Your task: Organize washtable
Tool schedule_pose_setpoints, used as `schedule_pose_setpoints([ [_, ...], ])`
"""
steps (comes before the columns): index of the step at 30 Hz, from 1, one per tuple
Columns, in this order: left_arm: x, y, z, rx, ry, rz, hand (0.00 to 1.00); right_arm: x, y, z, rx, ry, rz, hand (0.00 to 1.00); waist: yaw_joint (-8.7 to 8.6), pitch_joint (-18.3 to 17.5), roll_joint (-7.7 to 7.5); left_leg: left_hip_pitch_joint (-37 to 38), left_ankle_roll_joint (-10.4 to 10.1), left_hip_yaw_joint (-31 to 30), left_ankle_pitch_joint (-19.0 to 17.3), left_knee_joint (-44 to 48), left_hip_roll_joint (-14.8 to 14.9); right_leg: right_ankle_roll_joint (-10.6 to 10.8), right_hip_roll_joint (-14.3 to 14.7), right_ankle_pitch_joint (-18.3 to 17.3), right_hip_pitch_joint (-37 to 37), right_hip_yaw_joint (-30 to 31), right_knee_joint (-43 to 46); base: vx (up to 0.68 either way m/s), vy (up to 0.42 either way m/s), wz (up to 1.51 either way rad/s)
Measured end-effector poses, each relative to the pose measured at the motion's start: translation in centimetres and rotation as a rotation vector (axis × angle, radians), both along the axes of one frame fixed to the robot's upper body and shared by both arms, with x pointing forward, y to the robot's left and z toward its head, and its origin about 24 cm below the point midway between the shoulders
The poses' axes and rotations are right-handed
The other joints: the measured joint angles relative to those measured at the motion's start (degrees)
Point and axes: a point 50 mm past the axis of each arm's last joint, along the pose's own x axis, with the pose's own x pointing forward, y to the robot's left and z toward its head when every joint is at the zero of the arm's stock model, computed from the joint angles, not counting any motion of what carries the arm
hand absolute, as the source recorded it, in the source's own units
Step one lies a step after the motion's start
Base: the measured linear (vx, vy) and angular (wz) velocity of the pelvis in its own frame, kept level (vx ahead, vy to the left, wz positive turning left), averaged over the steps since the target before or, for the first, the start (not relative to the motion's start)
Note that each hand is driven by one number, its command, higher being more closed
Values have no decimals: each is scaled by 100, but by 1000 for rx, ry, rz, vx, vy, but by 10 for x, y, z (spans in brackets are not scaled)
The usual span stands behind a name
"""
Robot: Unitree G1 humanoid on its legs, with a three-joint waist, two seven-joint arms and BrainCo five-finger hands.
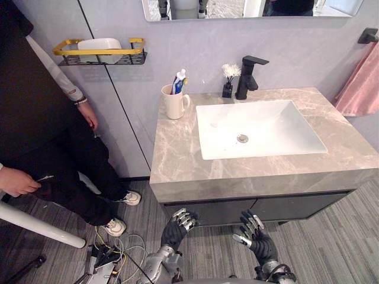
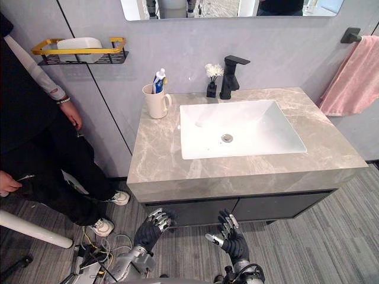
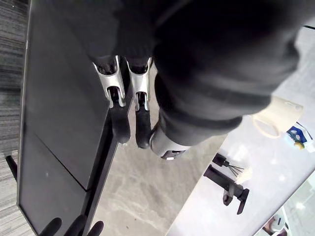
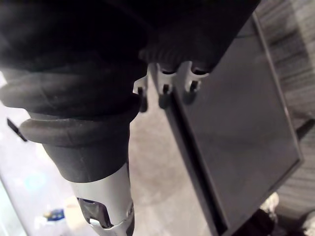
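I have both hands low before the cabinet (image 1: 225,210), under the surface's (image 1: 177,155) front edge: left hand (image 1: 177,229) and right hand (image 1: 253,235), fingers apart, holding nothing. The cup (image 1: 173,102) stands at the surface's back left corner, beside the sink (image 1: 278,127). The left wrist view catches the cup past that edge.

Open counter (image 1: 177,160) front/rt; cup (image 1: 174,102), vase (image 1: 228,89), faucet (image 1: 247,78) at back.

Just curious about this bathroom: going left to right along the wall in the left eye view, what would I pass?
Yellow-rimmed wall shelf, cream cup, small vase of white flowers, black faucet, pink towel.
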Motion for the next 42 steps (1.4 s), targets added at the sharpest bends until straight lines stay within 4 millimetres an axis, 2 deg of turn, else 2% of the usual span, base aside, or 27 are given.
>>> schedule_pose_setpoints([
  [10,6,10,6,14,-30,61,100,-1,0,0,1,3,-4,0,1,-21,-95,-5,3,-1,-9,0,-3,3,-2,-1,19,-1,5,0,0,0],
  [13,9,9,13,0,-65,70,100,-1,0,0,2,3,-5,0,2,-20,-93,-6,3,-1,-9,0,-3,3,-2,-1,18,0,6,0,0,0],
  [26,10,8,15,-6,-77,72,100,-1,1,0,-1,6,-15,0,3,-17,-93,-19,5,10,-53,0,-1,11,-1,-17,10,2,5,0,0,0],
  [32,17,7,28,-17,-138,74,100,-1,2,0,-22,7,-3,0,3,-15,-95,-17,0,10,-57,1,-2,16,-1,-24,13,0,6,0,0,0],
  [42,33,15,64,-32,-306,107,100,0,2,0,-19,1,2,0,2,1,-82,-4,16,7,-65,4,-4,-10,-2,-25,29,-5,10,0,0,0],
])
